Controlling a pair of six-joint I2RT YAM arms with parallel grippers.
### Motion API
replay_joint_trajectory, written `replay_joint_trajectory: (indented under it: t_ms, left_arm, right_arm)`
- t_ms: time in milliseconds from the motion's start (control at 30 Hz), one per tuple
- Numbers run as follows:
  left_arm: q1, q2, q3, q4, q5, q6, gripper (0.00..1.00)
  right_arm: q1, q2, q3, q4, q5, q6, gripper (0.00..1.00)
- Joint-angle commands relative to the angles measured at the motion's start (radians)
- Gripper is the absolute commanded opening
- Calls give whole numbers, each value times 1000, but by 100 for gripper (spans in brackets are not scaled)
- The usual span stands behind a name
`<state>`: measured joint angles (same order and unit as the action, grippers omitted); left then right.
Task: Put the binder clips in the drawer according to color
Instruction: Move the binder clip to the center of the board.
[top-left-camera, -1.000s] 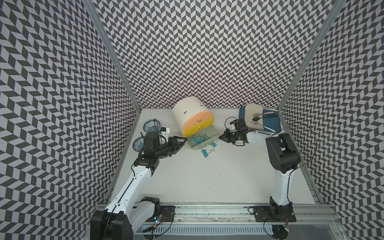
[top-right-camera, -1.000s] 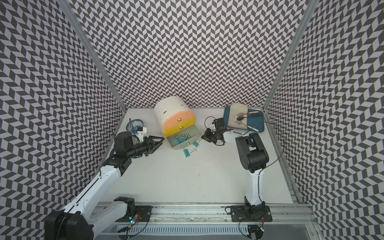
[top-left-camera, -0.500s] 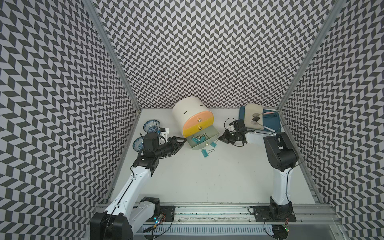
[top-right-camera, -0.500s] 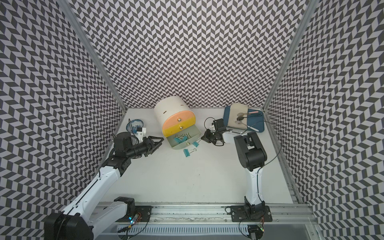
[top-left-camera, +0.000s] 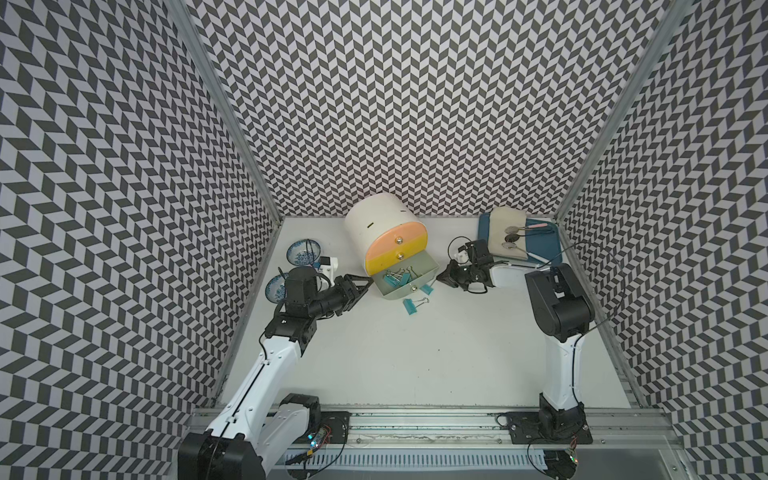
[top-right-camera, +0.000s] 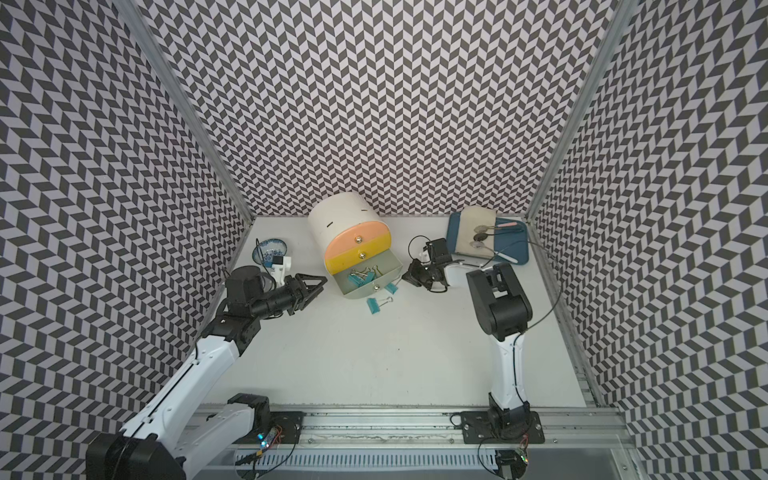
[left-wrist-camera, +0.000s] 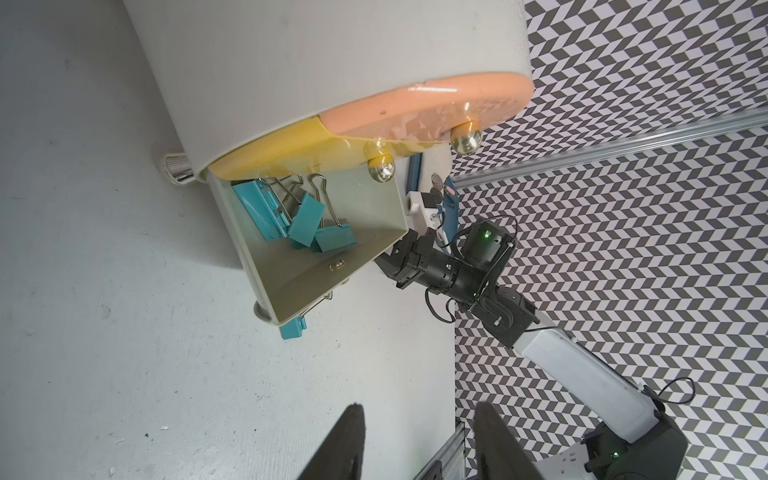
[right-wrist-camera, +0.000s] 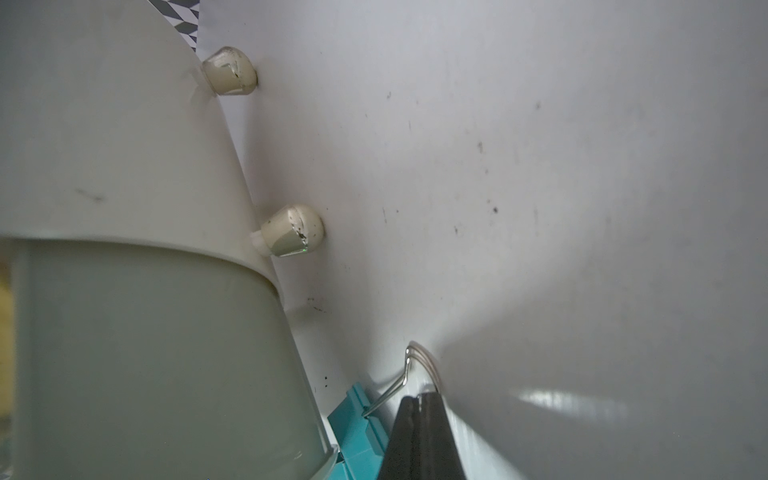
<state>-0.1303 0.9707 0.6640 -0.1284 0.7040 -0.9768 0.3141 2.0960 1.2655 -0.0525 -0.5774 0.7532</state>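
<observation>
The cream drawer cabinet (top-left-camera: 384, 226) stands upright at the back, its pale green bottom drawer (top-left-camera: 430, 269) pulled out. Several teal binder clips (top-left-camera: 395, 277) lie inside it, also seen in the left wrist view (left-wrist-camera: 291, 216). On the table a teal binder clip (top-left-camera: 410, 306) lies in front of the drawer. Another teal clip (right-wrist-camera: 357, 419) lies by the drawer's right corner (top-left-camera: 426, 289). My right gripper (right-wrist-camera: 419, 398) is shut on that clip's wire handle (right-wrist-camera: 422, 357), low beside the drawer (top-right-camera: 405, 276). My left gripper (left-wrist-camera: 417, 411) is open and empty, left of the drawer (top-left-camera: 365, 284).
A blue tray (top-left-camera: 548, 245) with a cloth and spoons stands at the back right, behind my right arm. Two blue patterned dishes (top-left-camera: 302, 251) (top-left-camera: 275, 287) sit by the left wall behind my left arm. Patterned walls close in three sides.
The right arm's elbow has shifted slightly to the left. Both grippers keep their places and states.
</observation>
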Motion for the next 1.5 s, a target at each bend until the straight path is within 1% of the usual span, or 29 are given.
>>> replay_joint_trajectory:
  t_ms: [0, 467, 733, 867, 1067, 1200, 1467]
  left_arm:
    - [6, -26, -13, -18, -3, 21, 47]
    - [6, -43, -23, -34, -8, 22, 47]
    - [8, -59, -30, -40, -14, 17, 47]
    - [8, -67, -33, -41, -20, 10, 47]
    - [8, -82, -33, -39, -24, 1, 47]
    - [8, -92, -33, -38, -24, -3, 47]
    - [9, -127, -41, -47, -21, -10, 46]
  right_arm:
    - [6, 9, 19, 46, -5, 5, 0]
    - [13, 36, 53, 59, -21, 28, 0]
    - [19, 60, 48, 46, -8, 14, 0]
    - [19, 43, 26, 30, 18, -1, 0]
    - [17, -26, -72, 13, 64, -31, 0]
    - [16, -100, -176, 15, 101, -48, 0]
    - [23, -247, -394, 52, 114, -43, 0]
